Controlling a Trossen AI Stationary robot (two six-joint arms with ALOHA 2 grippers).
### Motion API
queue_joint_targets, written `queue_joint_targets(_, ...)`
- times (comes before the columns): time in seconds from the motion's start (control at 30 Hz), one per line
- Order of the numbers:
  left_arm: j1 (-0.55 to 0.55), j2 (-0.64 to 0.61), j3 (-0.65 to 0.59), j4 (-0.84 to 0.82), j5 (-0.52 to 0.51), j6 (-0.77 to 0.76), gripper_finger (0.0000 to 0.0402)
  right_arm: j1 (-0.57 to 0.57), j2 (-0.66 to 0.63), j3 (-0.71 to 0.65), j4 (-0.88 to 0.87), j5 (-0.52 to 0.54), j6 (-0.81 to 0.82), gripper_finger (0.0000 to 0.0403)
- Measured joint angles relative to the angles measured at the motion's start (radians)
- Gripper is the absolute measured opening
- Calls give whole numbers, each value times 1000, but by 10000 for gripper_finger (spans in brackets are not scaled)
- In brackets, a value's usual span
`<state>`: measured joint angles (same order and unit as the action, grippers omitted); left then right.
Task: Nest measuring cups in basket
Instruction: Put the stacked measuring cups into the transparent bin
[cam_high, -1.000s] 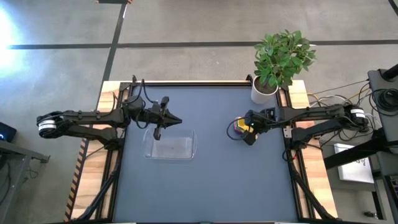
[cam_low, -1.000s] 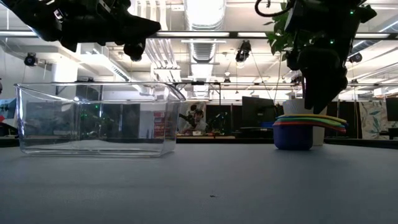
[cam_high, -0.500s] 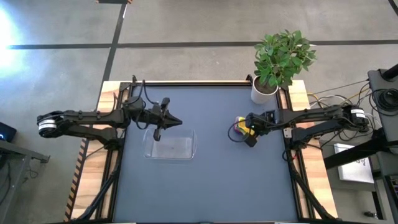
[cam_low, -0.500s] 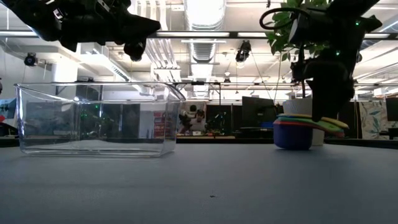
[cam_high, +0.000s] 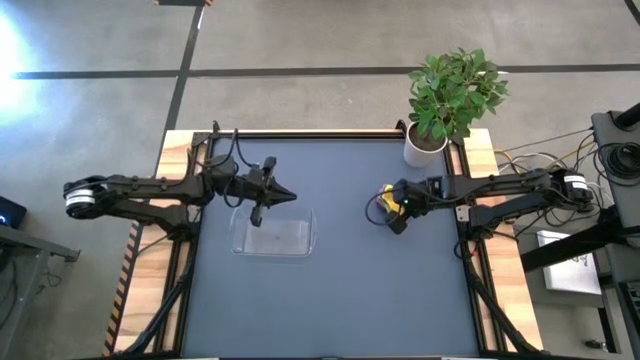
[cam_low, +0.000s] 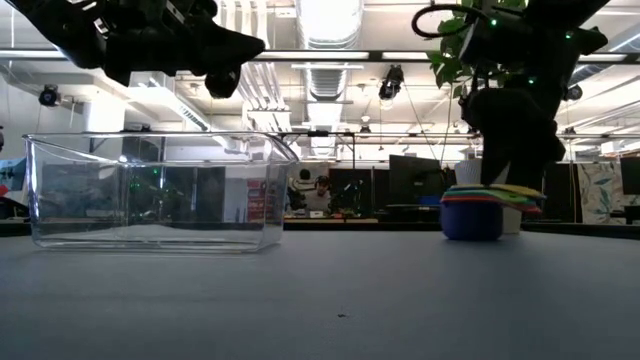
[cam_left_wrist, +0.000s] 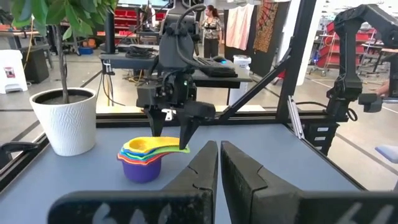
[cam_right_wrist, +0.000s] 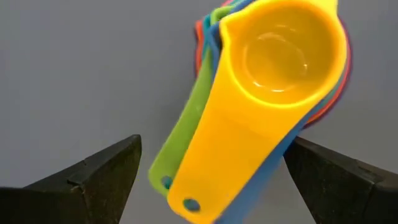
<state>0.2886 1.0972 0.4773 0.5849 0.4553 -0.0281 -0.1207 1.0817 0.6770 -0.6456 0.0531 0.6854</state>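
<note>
The measuring cups stand nested in one stack on the table's right half. The purple bowl is at the bottom and the yellow cup on top, and their handles fan out to one side. My right gripper hangs open over the stack, pointing steeply down. One finger stands on each side of the yellow and green handles, and no touch shows. The clear basket rests on the table's left half with nothing in it. My left gripper is shut and level, above the basket's far wall.
A white pot with a green plant stands at the table's far right corner, just behind the cup stack. Bare dark table lies between the basket and the cups and along the near side.
My right gripper has rolled about its own axis and settled over the cup stack, so that its fingers now straddle the handles. The cups and the basket have stayed where they were.
</note>
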Motion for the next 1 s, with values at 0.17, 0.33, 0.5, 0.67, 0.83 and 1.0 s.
queue_joint_targets(0.17,0,12,1,-1,0,0,2,0,1,10,9,-9,27,374)
queue_joint_targets(0.33,0,13,1,1,0,-8,2,0,1,8,8,34,74,374)
queue_joint_targets(0.5,0,13,2,3,0,-19,2,0,1,8,8,77,88,374)
queue_joint_targets(0.67,0,11,2,9,0,-44,2,5,2,16,30,79,82,374)
queue_joint_targets(0.83,0,-12,2,6,0,-58,2,5,30,17,30,87,96,374)
queue_joint_targets(1.0,0,-100,3,-17,1,-60,2,5,93,22,36,100,106,374)
